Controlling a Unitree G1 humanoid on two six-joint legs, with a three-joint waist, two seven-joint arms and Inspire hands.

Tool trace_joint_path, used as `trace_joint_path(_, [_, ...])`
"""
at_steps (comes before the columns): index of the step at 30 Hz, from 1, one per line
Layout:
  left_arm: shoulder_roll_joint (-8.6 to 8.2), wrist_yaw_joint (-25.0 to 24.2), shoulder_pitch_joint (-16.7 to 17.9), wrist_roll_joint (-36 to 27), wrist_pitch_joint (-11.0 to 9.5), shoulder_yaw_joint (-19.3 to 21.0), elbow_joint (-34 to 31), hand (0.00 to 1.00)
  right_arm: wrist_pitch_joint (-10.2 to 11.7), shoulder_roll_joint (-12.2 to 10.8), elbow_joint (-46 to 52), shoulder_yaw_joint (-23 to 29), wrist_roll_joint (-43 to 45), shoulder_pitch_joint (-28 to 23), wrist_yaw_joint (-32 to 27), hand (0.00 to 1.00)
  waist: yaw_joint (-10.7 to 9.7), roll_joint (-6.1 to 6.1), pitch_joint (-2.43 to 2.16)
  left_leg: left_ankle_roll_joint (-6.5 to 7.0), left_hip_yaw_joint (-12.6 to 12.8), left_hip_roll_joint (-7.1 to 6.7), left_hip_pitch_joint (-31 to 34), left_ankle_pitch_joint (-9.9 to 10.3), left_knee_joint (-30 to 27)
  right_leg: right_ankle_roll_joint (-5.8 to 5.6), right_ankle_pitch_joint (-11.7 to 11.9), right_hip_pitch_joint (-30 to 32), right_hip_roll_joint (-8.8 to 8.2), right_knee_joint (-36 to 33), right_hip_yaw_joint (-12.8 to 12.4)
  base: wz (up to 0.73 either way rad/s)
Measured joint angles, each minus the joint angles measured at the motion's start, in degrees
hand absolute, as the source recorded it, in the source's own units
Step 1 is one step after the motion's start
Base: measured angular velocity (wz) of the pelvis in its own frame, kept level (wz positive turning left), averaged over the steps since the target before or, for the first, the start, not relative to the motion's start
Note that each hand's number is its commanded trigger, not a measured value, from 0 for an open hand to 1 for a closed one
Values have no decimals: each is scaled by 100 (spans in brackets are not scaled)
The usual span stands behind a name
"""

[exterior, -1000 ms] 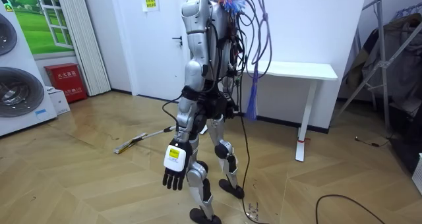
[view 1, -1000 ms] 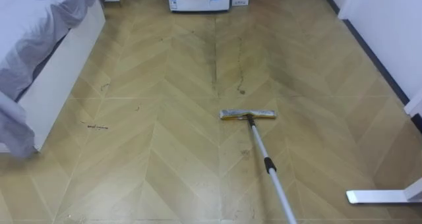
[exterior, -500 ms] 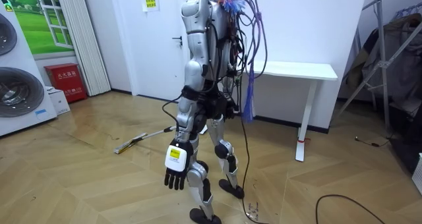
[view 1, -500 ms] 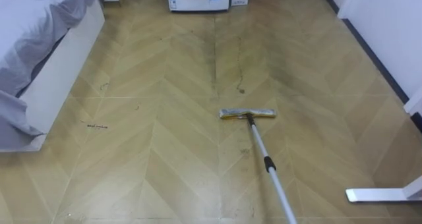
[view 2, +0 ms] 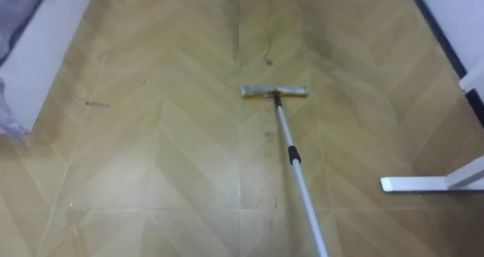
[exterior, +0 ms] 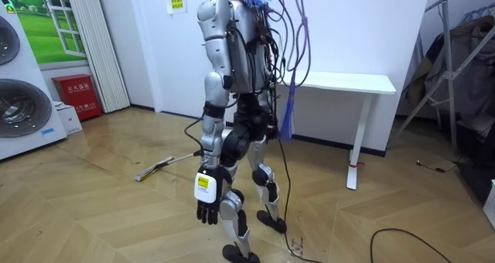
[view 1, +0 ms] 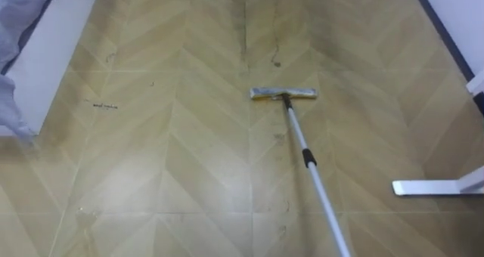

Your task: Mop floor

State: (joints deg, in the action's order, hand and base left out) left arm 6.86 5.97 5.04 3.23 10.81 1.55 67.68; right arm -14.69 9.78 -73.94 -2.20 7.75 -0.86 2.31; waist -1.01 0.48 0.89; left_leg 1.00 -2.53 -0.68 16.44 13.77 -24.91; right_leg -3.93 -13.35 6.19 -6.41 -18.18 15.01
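A flat mop lies with its grey and yellow head [view 1: 283, 94] on the wood floor ahead of me. Its silver handle [view 1: 310, 166] runs back toward the lower right edge of the eye views. In the room view the mop head [exterior: 148, 170] rests on the floor at the room view's left of the robot, and the handle reaches back behind its hip. My left hand [exterior: 207, 210] hangs at my side with relaxed fingers, holding nothing.
A white bed frame [view 1: 53, 41] with a grey sheet [view 1: 11, 98] stands at the left. A white table foot [view 1: 435, 187] lies on the floor at the right, under the desk [exterior: 348, 83]. Dark smudges [view 1: 276, 60] mark the floor beyond the mop. Washing machines [exterior: 19, 100] stand further ahead.
The eye view has tipped down and the washing machine has left the picture. In the room view the robot's upper body has leaned toward the room view's left. The mop head stays in place.
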Motion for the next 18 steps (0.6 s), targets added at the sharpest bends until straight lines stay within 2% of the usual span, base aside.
trace_joint_path(3, [-2,59,-125,-39,-89,-157,25,0,52,7,8,-106,-248,64,-204,100,9,24,12,11,0,-13,466,-42,-143,42,-73,574,-52,-389,-58,-2])
trace_joint_path(7, [-30,269,-249,-152,-231,-335,21,0,148,22,6,-307,-693,82,-418,100,28,32,11,-1,-15,-56,1351,-42,-588,116,-360,1581,-176,-1165,-89,6])
trace_joint_path(9, [-63,359,-254,-161,-235,-363,33,0,165,42,-16,-329,-831,64,-515,100,-1,60,5,-27,-80,-99,1695,-52,-746,151,-473,1946,-231,-1443,-75,15])
trace_joint_path(12, [-69,494,-251,-170,-184,-412,86,0,164,53,-69,-350,-1051,-12,-670,100,68,102,-9,-87,-184,-108,2155,-41,-1058,242,-676,2434,-229,-1839,-93,22])
trace_joint_path(15, [-41,507,-249,-291,-96,-414,142,0,164,91,-197,-455,-1389,-49,-746,100,284,119,-25,-233,-321,-106,2561,62,-1541,381,-950,2816,-204,-2431,-107,17])
trace_joint_path(17, [27,483,-226,-472,-28,-477,191,0,164,112,-295,-414,-1556,-18,-791,100,475,148,-53,-350,-448,-108,2859,105,-2009,554,-1195,3108,-157,-2939,-121,34])
trace_joint_path(18, [50,473,-225,-556,-18,-510,228,0,166,127,-363,-387,-1602,36,-794,100,527,147,-55,-372,-436,-100,2943,101,-2171,601,-1279,3161,-170,-3082,-106,23])
